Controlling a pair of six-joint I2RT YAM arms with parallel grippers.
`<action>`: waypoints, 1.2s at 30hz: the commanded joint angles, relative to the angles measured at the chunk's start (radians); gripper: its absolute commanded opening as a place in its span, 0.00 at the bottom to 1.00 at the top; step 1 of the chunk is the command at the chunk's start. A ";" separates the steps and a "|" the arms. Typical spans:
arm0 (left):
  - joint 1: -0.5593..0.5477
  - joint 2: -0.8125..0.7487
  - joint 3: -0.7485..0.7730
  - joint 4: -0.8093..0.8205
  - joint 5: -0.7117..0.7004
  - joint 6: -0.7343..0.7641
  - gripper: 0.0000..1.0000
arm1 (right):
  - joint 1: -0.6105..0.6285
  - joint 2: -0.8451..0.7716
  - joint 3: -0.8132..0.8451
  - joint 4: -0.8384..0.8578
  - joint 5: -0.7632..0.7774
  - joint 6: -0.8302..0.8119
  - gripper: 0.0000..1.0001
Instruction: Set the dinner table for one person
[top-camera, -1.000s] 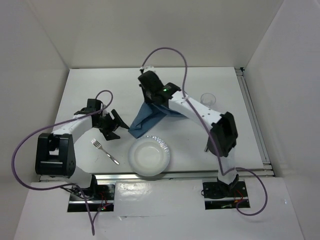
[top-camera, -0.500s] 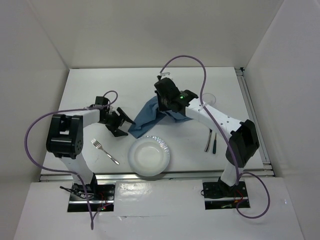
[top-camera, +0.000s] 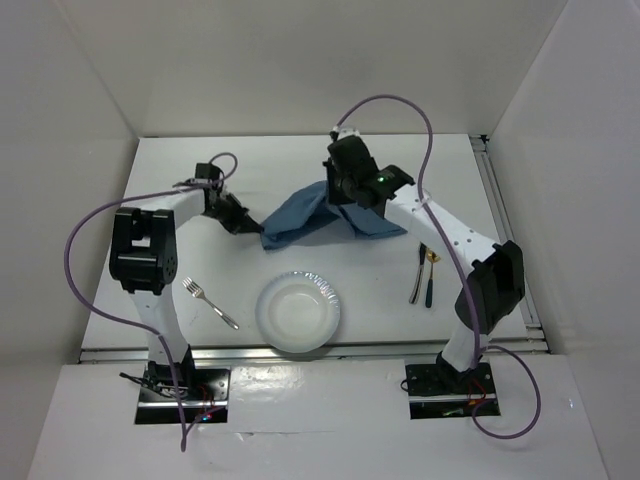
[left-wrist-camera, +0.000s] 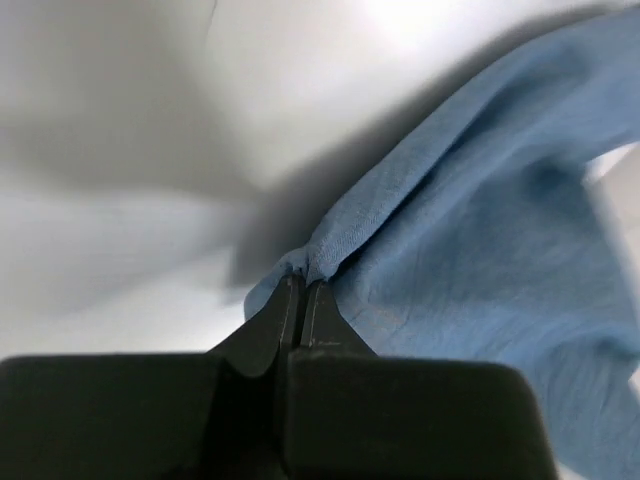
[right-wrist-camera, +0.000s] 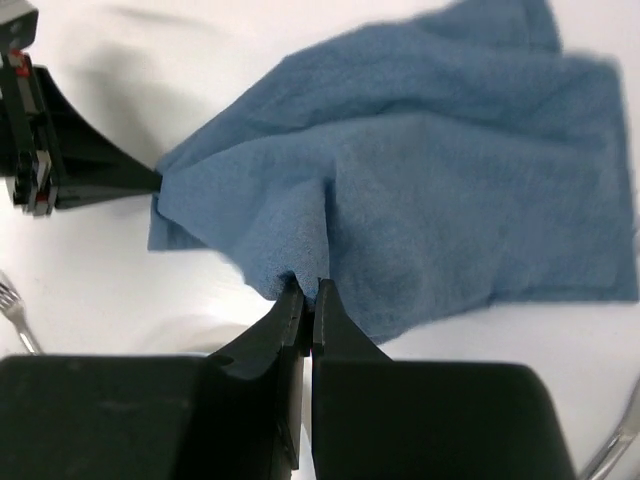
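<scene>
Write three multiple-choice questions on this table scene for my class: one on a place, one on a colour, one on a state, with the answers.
1. Where does the fork lie?
A. left of the plate
B. on the plate
C. right of the plate

2. What colour is the cloth?
A. red
B. blue
C. green

3. The left hand is:
A. open above the fork
B. shut on the cloth's edge
C. resting on the plate

Answers:
1 A, the fork lies beside the plate's left rim in the top view.
2 B, the cloth shows blue in every view.
3 B, it pinches a fold of cloth in the left wrist view.
</scene>
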 joint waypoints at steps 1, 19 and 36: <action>0.078 0.044 0.210 -0.097 -0.011 0.140 0.00 | -0.056 0.011 0.163 0.063 -0.082 -0.075 0.00; 0.165 -0.410 0.206 -0.208 -0.093 0.432 0.00 | -0.213 -0.329 -0.339 0.661 -0.245 -0.196 0.00; 0.229 -0.450 -0.098 -0.340 -0.483 0.305 0.56 | -0.184 -0.473 -0.630 0.228 -0.279 0.146 0.53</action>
